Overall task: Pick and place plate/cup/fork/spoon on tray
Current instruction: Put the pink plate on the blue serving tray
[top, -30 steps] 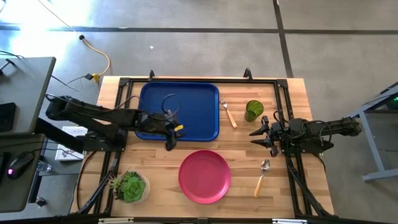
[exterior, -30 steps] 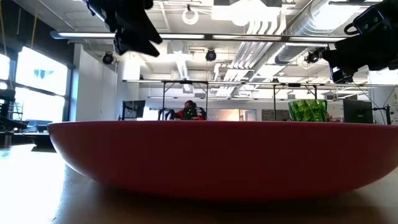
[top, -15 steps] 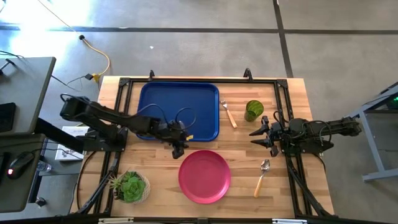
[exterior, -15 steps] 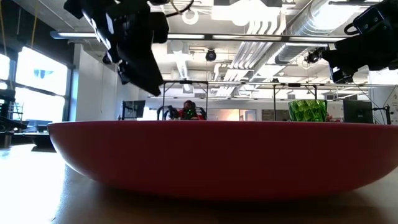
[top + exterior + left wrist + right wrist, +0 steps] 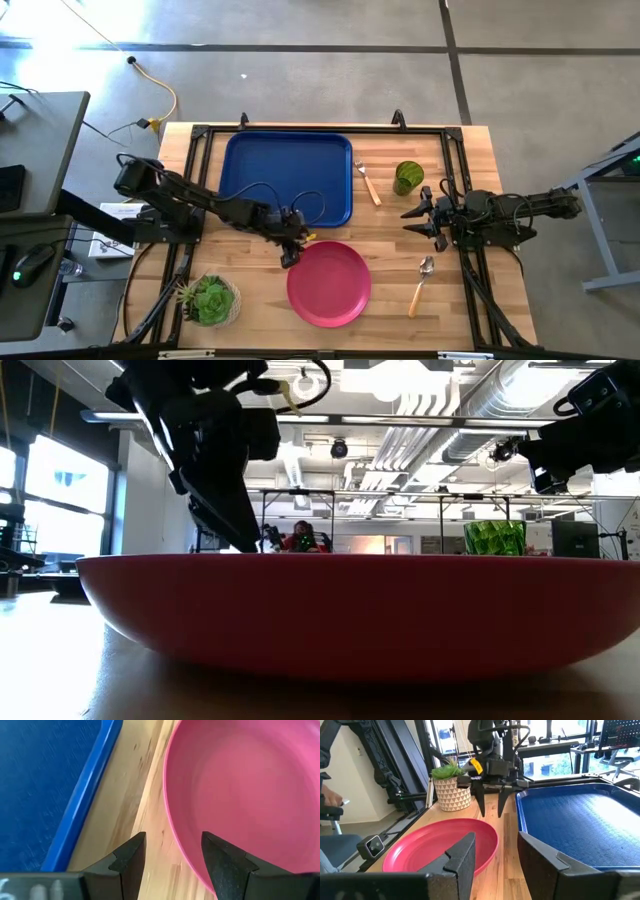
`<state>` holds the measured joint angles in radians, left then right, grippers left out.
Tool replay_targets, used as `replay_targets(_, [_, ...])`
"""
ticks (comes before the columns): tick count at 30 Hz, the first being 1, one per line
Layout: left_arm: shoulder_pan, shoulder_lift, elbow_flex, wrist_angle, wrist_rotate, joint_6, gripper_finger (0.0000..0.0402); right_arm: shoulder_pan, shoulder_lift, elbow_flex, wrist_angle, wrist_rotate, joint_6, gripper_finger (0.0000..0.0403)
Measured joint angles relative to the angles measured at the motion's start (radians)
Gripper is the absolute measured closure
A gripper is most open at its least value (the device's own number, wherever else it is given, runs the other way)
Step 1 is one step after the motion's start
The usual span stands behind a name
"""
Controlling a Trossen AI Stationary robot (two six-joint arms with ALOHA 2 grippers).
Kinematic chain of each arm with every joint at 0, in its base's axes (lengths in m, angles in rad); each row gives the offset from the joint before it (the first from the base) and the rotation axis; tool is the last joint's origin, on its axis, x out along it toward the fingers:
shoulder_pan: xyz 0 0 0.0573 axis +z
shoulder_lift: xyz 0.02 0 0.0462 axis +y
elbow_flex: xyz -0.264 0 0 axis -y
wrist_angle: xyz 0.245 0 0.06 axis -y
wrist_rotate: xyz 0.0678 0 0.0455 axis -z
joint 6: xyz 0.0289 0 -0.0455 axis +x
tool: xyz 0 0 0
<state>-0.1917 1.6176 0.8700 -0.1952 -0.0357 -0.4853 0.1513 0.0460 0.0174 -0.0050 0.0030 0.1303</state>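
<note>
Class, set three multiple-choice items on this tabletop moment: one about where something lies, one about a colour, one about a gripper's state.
1. Where is the cup?
A. on the tray
B. on the table, off the tray
C. on the plate

2. What colour is the tray?
A. dark blue
B. yellow
C. white

3. The left gripper is
A. open at the plate's rim
B. shut on the fork
C. shut on the spoon

Key: 1 B, it stands on bare wood; 2 A, plainly blue; 3 A, fingers apart beside the plate.

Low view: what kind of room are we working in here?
Probably an open lab or industrial workshop: exposed ceiling ducts, big windows, a concrete floor around the wooden table, and a person seated far back.
</note>
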Motion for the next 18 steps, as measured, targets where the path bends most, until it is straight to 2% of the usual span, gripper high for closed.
replay_targets(18, [-0.014,0.108,0.000,0.055,0.009,-0.033,0.0220,0.000,0.000,0.000,0.000,0.000,0.000,0.0265])
